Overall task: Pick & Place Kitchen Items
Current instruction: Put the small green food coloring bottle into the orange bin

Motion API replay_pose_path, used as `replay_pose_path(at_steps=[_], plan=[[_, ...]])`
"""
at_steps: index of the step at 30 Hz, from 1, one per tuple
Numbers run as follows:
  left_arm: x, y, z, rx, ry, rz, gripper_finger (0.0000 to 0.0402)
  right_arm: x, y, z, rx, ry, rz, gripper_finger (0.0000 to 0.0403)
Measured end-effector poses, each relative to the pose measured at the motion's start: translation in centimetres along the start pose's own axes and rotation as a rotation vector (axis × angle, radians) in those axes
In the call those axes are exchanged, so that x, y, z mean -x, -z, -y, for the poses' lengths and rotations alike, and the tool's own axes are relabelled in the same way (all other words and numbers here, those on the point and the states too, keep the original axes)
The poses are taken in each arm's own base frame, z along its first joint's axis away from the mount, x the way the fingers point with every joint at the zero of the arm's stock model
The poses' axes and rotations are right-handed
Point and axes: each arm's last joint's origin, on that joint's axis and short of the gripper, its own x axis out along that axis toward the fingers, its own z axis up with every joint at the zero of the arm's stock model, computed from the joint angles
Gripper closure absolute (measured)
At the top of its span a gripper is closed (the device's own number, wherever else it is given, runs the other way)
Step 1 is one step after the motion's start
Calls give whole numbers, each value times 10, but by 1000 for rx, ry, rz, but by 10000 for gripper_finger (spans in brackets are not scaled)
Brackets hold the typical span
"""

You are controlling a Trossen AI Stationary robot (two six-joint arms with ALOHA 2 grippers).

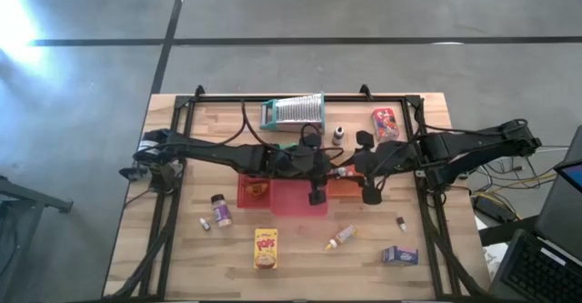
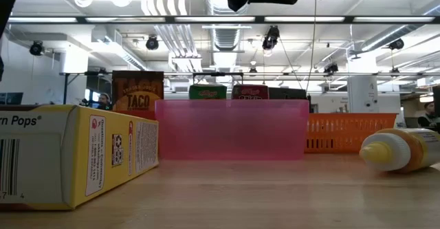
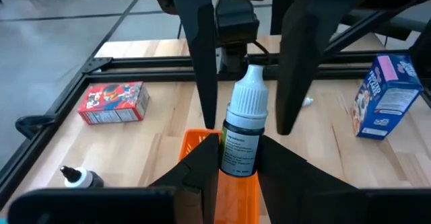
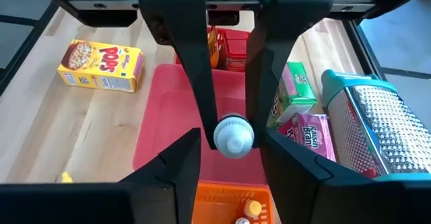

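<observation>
Your left hand point(image 3: 232, 157) is clenched on the dropper bottle point(image 3: 242, 126), holding it upright above the orange tray point(image 3: 195, 143). Your right hand point(image 4: 229, 140) faces it from the far side, fingers either side of the bottle's white cap point(image 4: 234, 134); whether they already pinch it, you cannot tell. This looks like a hand-over or placing step. Next, secure one grip before the other lets go, keeping the bottle over the tray.
</observation>
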Motion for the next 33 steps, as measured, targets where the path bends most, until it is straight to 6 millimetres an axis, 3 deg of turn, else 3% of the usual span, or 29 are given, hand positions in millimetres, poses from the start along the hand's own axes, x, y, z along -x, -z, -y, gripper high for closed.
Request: replay_pose_path(at_steps=[15,26,33], plan=[[0,0,0,0,0,-3,307,0,-2,0,24,3,16,326],[1,1,0,-31,6,-18,307,0,-1,0,31,5,14,329],[11,8,-5,-47,-10,-133,267,1,7,1,31,8,-68,334]])
